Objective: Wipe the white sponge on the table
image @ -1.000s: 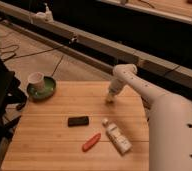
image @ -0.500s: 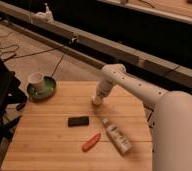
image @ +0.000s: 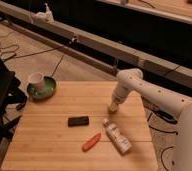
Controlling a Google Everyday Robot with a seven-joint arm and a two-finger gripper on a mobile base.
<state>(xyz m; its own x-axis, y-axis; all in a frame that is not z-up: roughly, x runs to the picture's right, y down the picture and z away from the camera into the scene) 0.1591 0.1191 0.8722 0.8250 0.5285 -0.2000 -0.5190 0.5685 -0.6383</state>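
While the arm reaches down: end effector (image: 112,106) low over the desk (image: 49,140), right side
Grip: cannot tell
White sponge: none seen on the desk
Nearby: white tube (image: 117,136), black block (image: 78,120)

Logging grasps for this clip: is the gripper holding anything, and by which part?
Cannot be told. The gripper is down at the table near its right edge; whatever lies under its tip is hidden.

dim warm light | soft blur | gripper (image: 112,107) low over table (image: 49,135)
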